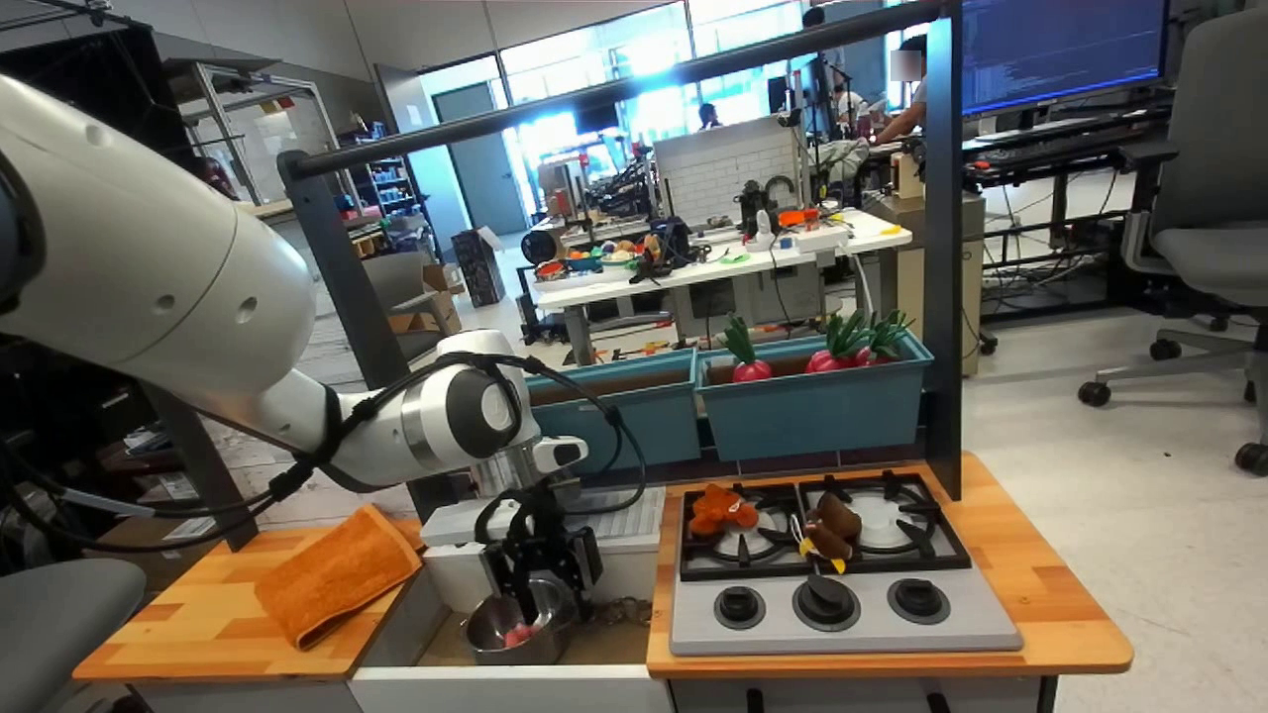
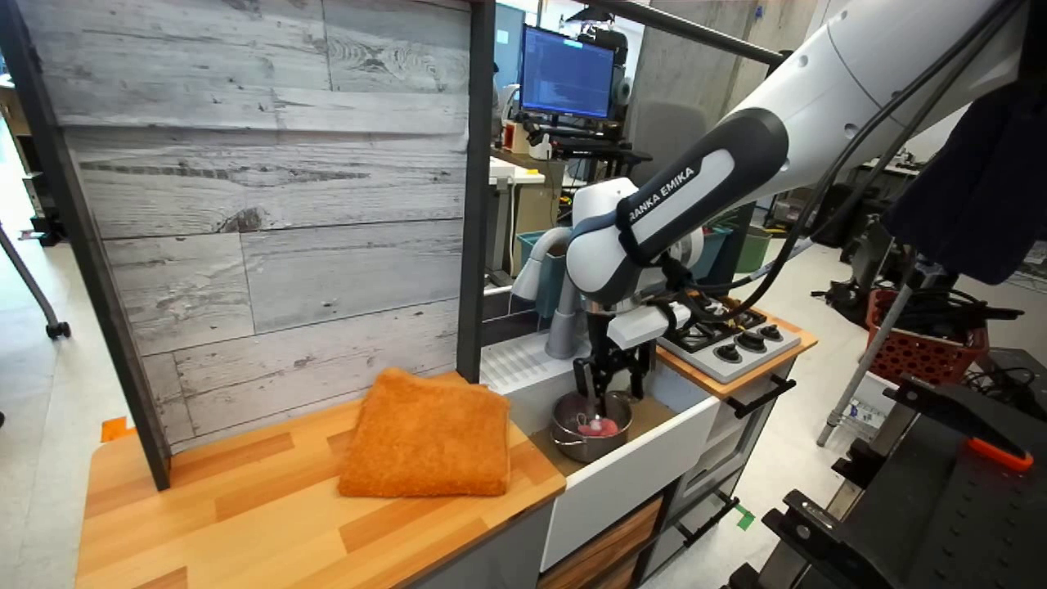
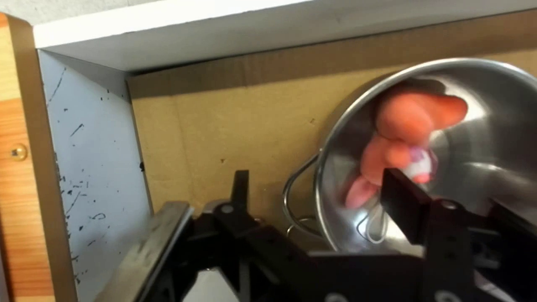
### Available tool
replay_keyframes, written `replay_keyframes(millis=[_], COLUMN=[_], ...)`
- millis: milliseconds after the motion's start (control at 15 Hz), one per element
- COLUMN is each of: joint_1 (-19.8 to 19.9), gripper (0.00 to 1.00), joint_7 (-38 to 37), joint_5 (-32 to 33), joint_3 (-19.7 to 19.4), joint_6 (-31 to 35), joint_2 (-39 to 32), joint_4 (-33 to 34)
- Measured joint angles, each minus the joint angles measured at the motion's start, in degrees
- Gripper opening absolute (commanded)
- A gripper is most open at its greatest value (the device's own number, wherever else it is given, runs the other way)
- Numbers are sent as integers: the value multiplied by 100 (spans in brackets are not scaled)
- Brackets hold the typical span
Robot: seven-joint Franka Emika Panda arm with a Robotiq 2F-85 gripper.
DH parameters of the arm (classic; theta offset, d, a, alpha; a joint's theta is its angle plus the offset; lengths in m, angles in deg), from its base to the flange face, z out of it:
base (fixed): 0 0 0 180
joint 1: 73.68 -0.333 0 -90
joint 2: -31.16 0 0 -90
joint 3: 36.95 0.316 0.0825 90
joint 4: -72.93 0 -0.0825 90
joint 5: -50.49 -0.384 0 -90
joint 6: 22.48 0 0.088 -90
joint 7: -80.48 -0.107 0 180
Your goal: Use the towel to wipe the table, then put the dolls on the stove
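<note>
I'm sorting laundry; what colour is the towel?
Orange; the towel shows best in an exterior view.

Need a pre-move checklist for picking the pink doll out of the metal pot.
1. Gripper open: ok, jaws stand apart.
2. Pink doll inside metal pot: ok, lying in it.
3. Jaws lined up on that doll: not ok; in the wrist view they appear to straddle the pot's rim, most of the doll beyond the gap.
4. No contact with the rim: cannot tell.
5. Orange doll and brown doll on the stove: ok, both there.
6. Table wiped: cannot tell; the towel lies on it.
</note>
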Motion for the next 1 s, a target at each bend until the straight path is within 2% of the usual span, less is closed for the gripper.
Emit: replay_keyframes(millis=[467,733,1000], joint_1=[-1,-55,-76], gripper=[100,100,100], joint_7=[62,249,247], joint_5=[0,1,3], joint_3=[79,237,260], joint_6=[190,602,657], joint_2=[58,197,350], joint_4=[-97,-384,-658])
